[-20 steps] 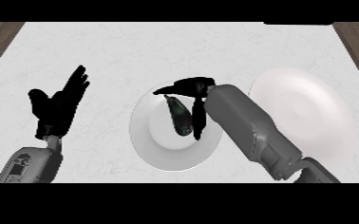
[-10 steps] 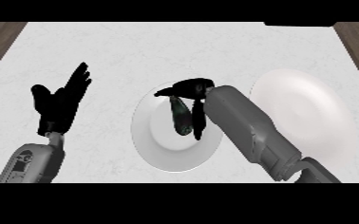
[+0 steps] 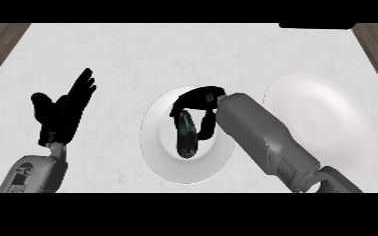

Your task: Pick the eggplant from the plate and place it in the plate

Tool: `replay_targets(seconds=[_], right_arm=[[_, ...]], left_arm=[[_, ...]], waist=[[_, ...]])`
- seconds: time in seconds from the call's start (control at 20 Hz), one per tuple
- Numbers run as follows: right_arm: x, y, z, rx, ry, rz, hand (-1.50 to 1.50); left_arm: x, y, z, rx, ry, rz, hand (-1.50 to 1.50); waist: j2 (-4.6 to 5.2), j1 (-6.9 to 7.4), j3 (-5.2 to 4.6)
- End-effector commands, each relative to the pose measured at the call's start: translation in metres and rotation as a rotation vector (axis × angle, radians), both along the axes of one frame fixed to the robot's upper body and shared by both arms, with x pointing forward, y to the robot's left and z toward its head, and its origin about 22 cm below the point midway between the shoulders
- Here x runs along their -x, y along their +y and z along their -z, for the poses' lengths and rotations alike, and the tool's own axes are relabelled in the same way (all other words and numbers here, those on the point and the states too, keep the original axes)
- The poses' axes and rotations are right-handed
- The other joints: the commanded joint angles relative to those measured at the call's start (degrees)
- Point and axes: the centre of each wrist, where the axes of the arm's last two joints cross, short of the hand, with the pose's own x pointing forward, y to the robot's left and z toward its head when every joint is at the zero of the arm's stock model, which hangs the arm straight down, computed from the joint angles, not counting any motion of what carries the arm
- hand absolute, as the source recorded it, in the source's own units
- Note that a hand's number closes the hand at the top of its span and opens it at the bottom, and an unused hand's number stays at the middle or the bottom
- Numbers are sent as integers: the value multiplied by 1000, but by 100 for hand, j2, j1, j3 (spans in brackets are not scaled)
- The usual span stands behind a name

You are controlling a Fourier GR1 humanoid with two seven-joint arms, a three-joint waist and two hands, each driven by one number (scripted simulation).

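Under the curled fingers of the right hand (image 3: 198, 101) lies the eggplant (image 3: 185, 136), dark, glossy and long, on the near plate (image 3: 164, 150). To that hand's right, just beside its forearm, sits the other plate (image 3: 325, 115); bare counter (image 3: 148, 55) lies beyond. The left hand (image 3: 63, 111) rests spread, fingers up.

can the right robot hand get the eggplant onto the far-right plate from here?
Probably yes. The right robot hand curls over the dark elongated eggplant on the white centre plate; bare counter separates it from the pale pink round plate.

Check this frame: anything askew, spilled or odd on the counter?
Nothing stands out. The eggplant lies on the white plate under the right hand, the pink plate sits bare at right, and the left hand rests open.
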Motion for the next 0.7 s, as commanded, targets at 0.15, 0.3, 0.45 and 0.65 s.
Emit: replay_targets(seconds=[0.15,0.3,0.45,0.65], right_arm=[[28,20,18,-30,71,-16,150],[72,22,42,-83,-41,123,150],[78,11,37,-86,-180,228,150],[110,14,29,-149,-364,288,150]], left_arm=[[-11,-13,-5,-2,-1,-7,0],[-1,7,-1,-13,18,-64,0],[16,14,20,-6,59,-115,0],[21,25,15,-23,47,-129,0]], waist=[[89,10,7],[-55,-345,6],[-184,-687,-1],[-207,-710,0]])
